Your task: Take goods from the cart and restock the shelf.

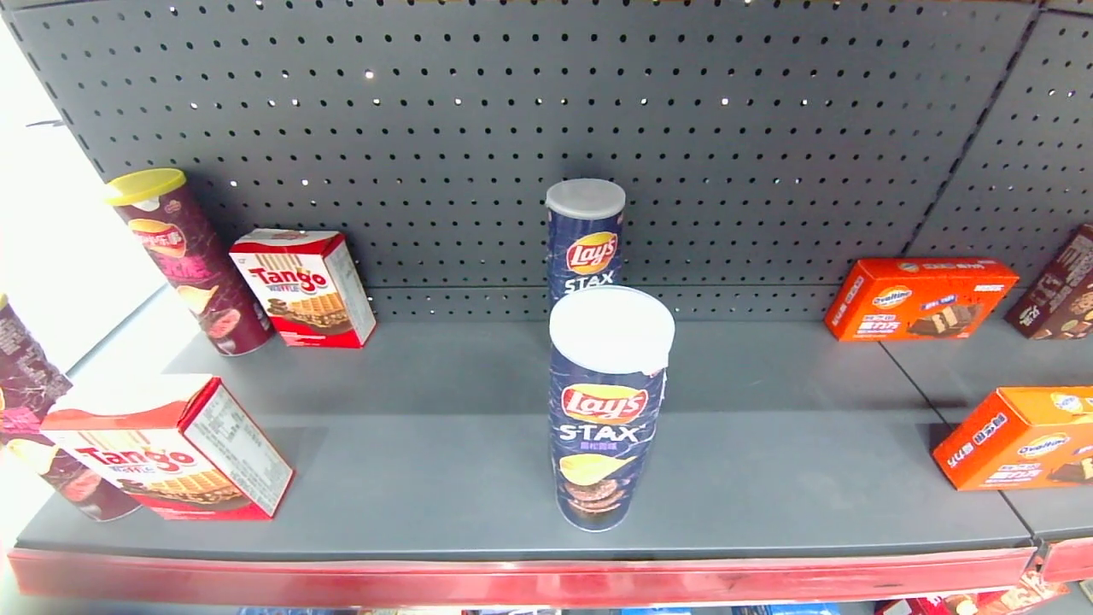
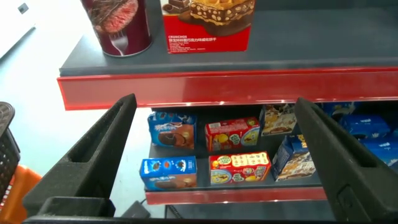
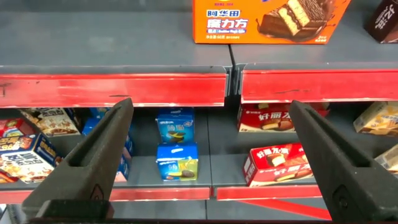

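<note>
Two dark blue chip cans stand upright on the grey shelf (image 1: 427, 444): the front can (image 1: 604, 410) near the shelf's front edge, the rear can (image 1: 585, 235) against the pegboard. My left gripper (image 2: 214, 155) hangs open below the shelf's red front lip (image 2: 249, 87), with nothing between its fingers. In the right wrist view my right gripper (image 3: 217, 155) is also open and empty, facing the red lip (image 3: 124, 90) and the lower shelves.
Left on the shelf stand a maroon can (image 1: 192, 260), two red wafer boxes (image 1: 303, 286) (image 1: 171, 448) and another maroon can (image 1: 34, 410). Orange boxes (image 1: 918, 299) (image 1: 1020, 436) lie at the right. Lower shelves hold several small snack boxes (image 2: 233, 134) (image 3: 177, 140).
</note>
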Available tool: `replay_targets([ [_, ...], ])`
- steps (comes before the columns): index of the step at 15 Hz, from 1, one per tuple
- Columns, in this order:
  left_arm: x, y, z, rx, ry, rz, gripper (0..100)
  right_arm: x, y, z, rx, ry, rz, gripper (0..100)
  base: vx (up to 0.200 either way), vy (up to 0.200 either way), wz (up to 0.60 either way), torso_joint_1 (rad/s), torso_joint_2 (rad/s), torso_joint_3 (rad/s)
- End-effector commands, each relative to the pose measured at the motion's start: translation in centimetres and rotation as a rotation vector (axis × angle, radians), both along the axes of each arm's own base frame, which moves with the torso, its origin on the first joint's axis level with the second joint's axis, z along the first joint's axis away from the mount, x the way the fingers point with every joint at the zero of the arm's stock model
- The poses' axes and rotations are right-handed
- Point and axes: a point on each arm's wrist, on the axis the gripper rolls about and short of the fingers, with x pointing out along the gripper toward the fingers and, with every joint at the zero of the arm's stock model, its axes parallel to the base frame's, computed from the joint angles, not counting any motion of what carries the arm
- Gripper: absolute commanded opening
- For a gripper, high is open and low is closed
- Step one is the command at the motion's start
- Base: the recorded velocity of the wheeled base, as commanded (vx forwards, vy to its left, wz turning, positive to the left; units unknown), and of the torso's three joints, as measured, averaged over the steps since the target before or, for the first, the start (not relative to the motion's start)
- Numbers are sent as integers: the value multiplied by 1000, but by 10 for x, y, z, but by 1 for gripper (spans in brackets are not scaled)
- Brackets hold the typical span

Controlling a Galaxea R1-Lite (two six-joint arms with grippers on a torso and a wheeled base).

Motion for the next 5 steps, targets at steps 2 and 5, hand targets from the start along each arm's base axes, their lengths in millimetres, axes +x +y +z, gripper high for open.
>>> replay_targets([
  [2,0,0,0,0,1,0,100,0,0,0,0,2,0,100,0,0,0,0,0,0],
  [5,0,0,0,0,1,0,100,0,0,0,0,3,-1,100,0,0,0,0,0,0],
])
